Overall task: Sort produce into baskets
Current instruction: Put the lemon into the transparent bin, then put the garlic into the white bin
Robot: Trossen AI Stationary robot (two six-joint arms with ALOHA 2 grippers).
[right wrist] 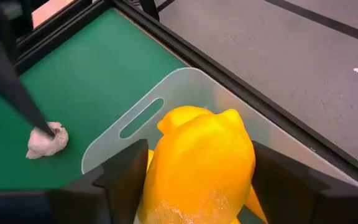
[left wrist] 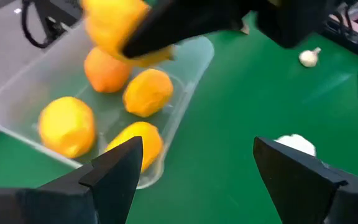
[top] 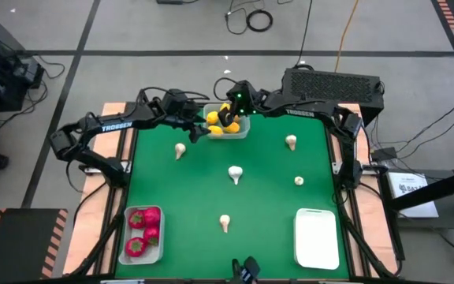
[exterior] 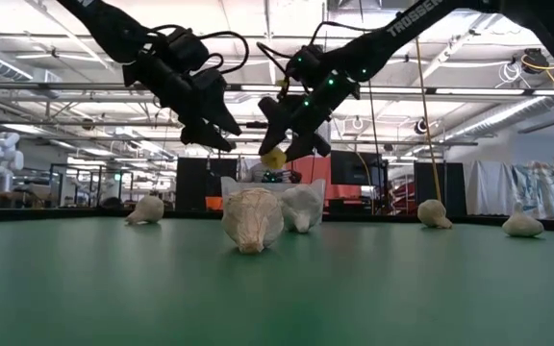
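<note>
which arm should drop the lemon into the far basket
Right. The right gripper already grips the lemon directly above the far basket, which holds other yellow pieces. The left gripper hovers open and empty beside that basket.

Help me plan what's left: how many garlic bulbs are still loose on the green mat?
5 garlic bulbs: one at back left, one at back right, one mid-mat, one right of centre, one near the front. None shows hidden.
</note>
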